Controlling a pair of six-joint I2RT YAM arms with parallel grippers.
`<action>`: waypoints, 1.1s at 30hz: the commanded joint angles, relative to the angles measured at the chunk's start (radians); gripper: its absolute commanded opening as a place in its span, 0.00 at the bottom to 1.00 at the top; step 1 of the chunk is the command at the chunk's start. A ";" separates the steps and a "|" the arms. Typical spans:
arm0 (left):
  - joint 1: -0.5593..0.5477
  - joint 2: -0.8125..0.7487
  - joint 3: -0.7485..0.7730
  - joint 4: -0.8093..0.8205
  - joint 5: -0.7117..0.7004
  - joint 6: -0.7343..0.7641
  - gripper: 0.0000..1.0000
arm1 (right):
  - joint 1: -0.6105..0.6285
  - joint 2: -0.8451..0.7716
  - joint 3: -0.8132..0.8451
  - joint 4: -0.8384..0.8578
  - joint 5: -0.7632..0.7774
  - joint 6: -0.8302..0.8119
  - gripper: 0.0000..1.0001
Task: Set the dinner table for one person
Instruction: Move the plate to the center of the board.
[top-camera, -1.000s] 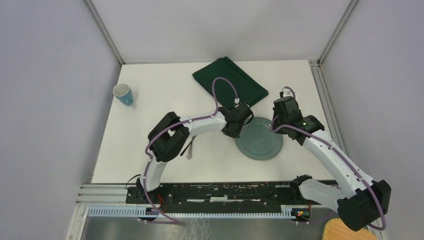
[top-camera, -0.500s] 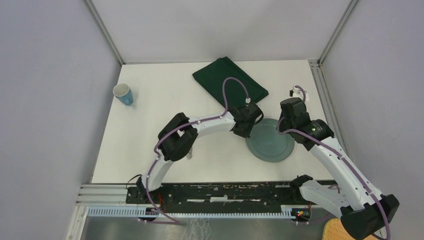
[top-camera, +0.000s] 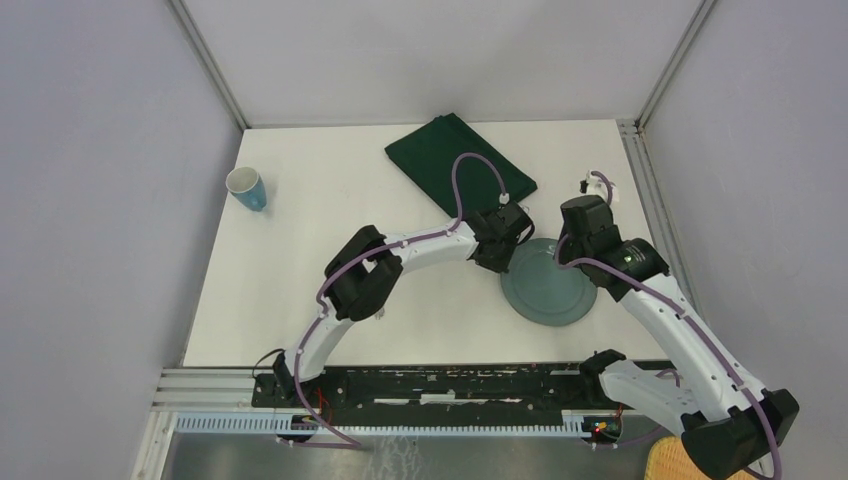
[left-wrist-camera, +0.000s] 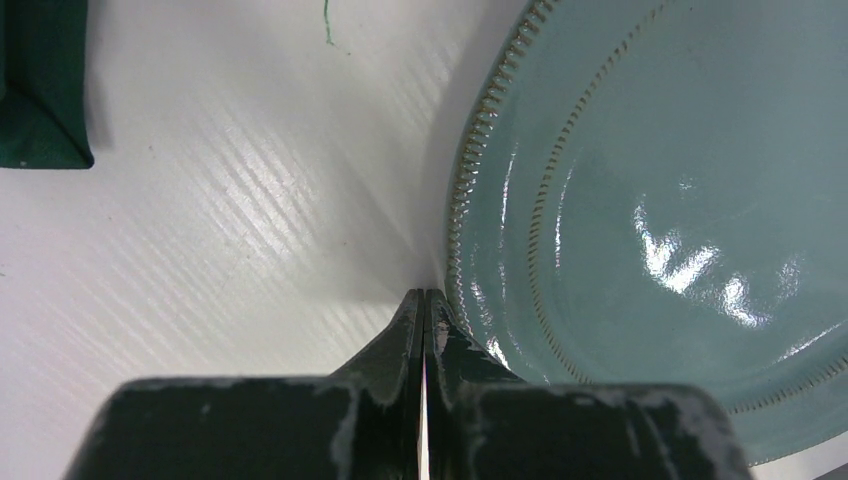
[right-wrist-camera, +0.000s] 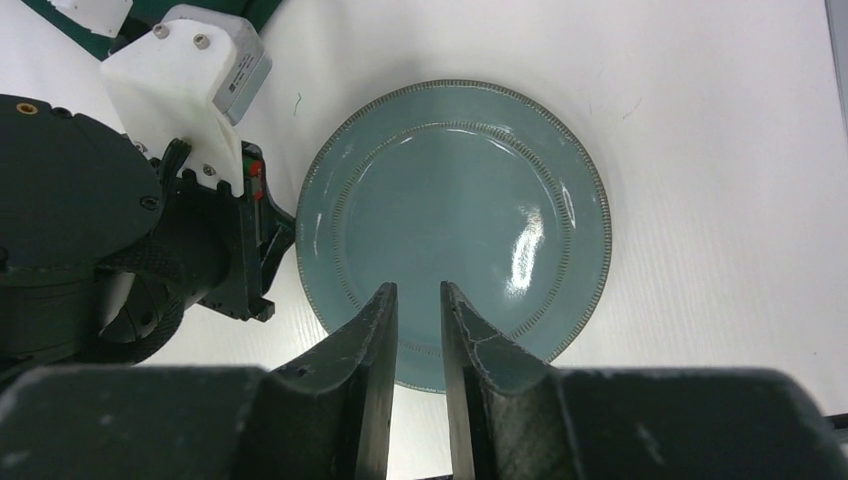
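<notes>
A teal plate (top-camera: 548, 290) lies flat on the white dinner table (top-camera: 320, 230), right of centre. My left gripper (top-camera: 503, 265) is shut and empty, low on the table, with its tip (left-wrist-camera: 424, 295) against the plate's left rim (left-wrist-camera: 465, 200). My right gripper (right-wrist-camera: 415, 290) hovers over the plate (right-wrist-camera: 455, 215). Its jaws are a narrow gap apart with nothing between them. In the top view its fingertips are hidden under the right wrist (top-camera: 588, 232).
A dark green cloth (top-camera: 460, 163) lies folded at the back of the table; its corner shows in the left wrist view (left-wrist-camera: 35, 90). A blue cup (top-camera: 246, 187) stands at the far left. A small metal item (top-camera: 379, 316) is mostly hidden under the left elbow.
The plate has slid right across the table with my shut left gripper at its left rim. The right arm shifted right at first, then barely moved.
</notes>
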 joint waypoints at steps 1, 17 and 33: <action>-0.018 0.046 0.037 -0.001 -0.004 -0.023 0.05 | 0.005 0.017 0.021 0.024 -0.021 0.007 0.29; 0.126 -0.081 -0.046 -0.032 -0.179 -0.094 0.40 | 0.004 0.049 0.009 0.037 -0.179 -0.012 0.36; 0.417 -0.362 -0.152 -0.032 -0.240 -0.018 0.40 | 0.006 0.081 -0.117 0.070 -0.492 -0.024 0.00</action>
